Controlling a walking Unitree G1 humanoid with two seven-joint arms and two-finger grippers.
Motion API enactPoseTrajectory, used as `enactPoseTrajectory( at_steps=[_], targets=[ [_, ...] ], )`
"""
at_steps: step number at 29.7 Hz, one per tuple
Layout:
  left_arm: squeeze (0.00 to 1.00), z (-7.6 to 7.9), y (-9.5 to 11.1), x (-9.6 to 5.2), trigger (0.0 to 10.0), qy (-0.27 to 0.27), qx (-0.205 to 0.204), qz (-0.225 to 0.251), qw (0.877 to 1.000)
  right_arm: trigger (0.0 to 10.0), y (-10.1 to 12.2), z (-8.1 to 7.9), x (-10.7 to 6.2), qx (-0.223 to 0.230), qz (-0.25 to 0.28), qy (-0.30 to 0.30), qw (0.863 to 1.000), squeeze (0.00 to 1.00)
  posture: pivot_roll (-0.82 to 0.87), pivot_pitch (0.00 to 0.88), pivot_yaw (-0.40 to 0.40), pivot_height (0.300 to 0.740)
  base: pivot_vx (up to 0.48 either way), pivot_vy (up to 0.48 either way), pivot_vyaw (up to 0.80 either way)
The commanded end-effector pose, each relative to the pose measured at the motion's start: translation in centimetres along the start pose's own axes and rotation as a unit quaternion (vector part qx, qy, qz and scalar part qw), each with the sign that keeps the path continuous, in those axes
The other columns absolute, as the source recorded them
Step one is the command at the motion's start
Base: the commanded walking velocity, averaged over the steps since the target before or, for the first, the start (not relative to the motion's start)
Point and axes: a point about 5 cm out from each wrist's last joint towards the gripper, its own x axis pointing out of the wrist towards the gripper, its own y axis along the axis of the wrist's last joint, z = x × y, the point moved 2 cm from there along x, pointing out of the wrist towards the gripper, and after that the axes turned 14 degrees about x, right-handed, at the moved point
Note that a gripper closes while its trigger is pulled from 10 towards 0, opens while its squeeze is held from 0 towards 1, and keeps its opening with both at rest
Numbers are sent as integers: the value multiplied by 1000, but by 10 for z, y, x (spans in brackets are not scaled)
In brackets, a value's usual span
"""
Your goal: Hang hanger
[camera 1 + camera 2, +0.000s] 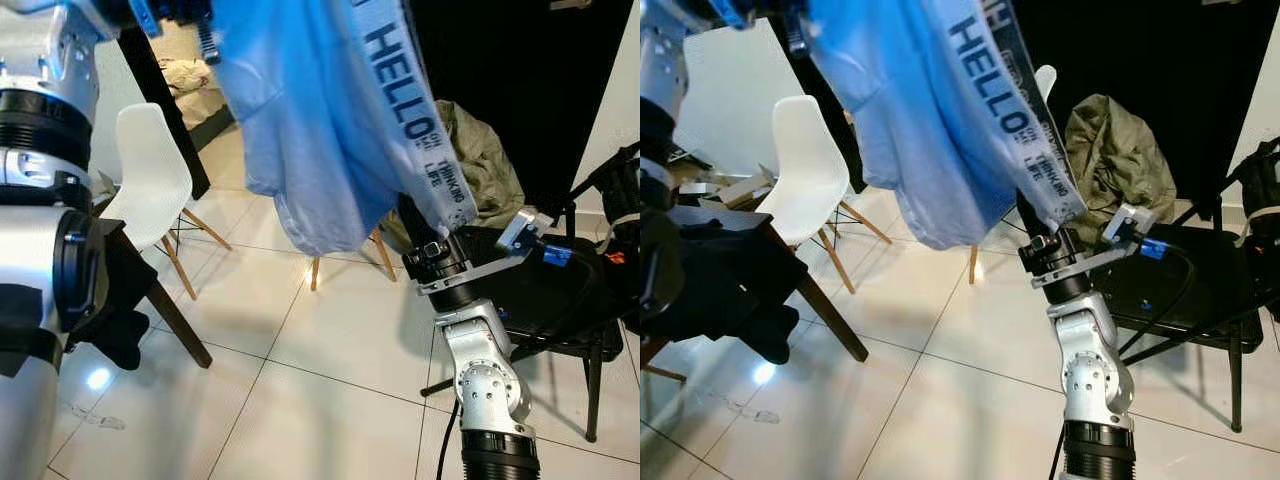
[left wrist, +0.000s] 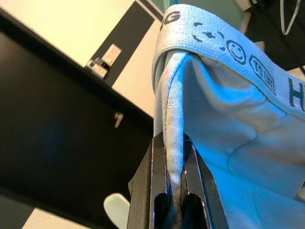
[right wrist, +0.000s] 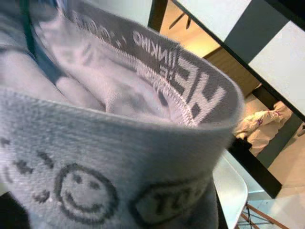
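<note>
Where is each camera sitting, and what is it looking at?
Left eye view: on the head, looking down at the blue garment, white chair and right arm.
Right eye view: on the head beside it, same scene.
Left wrist view: on the left wrist, looking along the left gripper pinching the garment.
Right wrist view: on the right wrist, close against the grey waistband.
All share the garment.

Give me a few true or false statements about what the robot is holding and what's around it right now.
1. The garment is light blue with a grey waistband printed HELLO. True.
2. The left pincer is open and clear of the fabric. False: its fingers are shut on a fold of the garment.
3. A white chair stands on the tiled floor. True.
4. The olive cloth lies flat on the floor. False: it is heaped beside the black chair.
</note>
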Motion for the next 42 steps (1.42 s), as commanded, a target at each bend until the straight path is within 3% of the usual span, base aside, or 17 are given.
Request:
enactPoseTrajectory(
  at_steps=[1,7,11,12,14,15,16,17,18,19,23,26,30,34,37,42],
  targets=[
    [0,-3,-8,-18,10000,22,-2,-25,999,0,2,-2,1,5,6,6,1000,0,2,24,167,740,0,0,0],
    [0,34,-52,-55,10000,23,-46,-104,993,0,13,-7,-4,-27,-18,24,999,0,-3,41,163,740,0,0,0],
    [0,41,-58,-61,10000,23,-55,-111,992,0,13,-7,-6,-34,-31,28,999,0,-3,41,163,740,0,0,0],
    [0,67,-71,-77,10000,27,-105,-108,988,0,7,-7,-14,-71,-95,37,992,0,-12,57,153,740,0,0,0],
    [0,106,-78,-91,10000,20,-160,-91,983,0,-5,-5,-24,-105,-170,41,979,0,-13,65,142,740,0,0,0],
    [0,106,-78,-91,10000,20,-160,-91,983,0,-5,-5,-24,-105,-170,41,979,0,-13,65,142,740,0,0,0],
    [0,140,-78,-100,10000,13,-192,-82,978,0,-16,-2,-31,-124,-224,43,966,0,-12,72,129,740,0,0,0],
    [0,140,-78,-100,10000,13,-192,-82,978,0,-16,-2,-31,-124,-224,43,966,0,-12,72,129,740,0,0,0],
    [0,162,-72,-106,10000,6,-208,-76,975,0,-23,2,-36,-135,-256,34,957,0,-9,76,124,740,0,0,0],
    [0,168,-69,-108,10000,2,-212,-72,975,0,-24,4,-37,-137,-264,29,954,0,-7,77,119,740,0,0,0],
    [0,178,-60,-112,10000,-13,-227,-60,972,0,-24,9,-37,-137,-263,17,955,0,-2,82,109,740,0,0,0],
    [0,192,-42,-125,10000,-52,-257,-48,964,0,-20,12,-33,-136,-251,3,958,0,7,87,102,740,0,0,0],
    [0,195,-32,-134,10000,-69,-270,-53,959,0,-15,14,-31,-133,-244,-4,960,0,13,90,94,740,0,0,0],
    [0,197,-23,-149,10000,-71,-266,-91,957,0,-4,23,-31,-138,-232,-24,963,0,19,93,87,740,0,0,0],
    [0,206,-32,-169,10000,-54,-244,-156,956,0,14,33,-31,-146,-208,-47,966,0,16,94,88,740,0,0,0],
    [0,216,-38,-183,10000,-37,-246,-190,950,0,27,37,-33,-150,-202,-53,966,0,17,95,86,740,0,0,0]
  ],
)
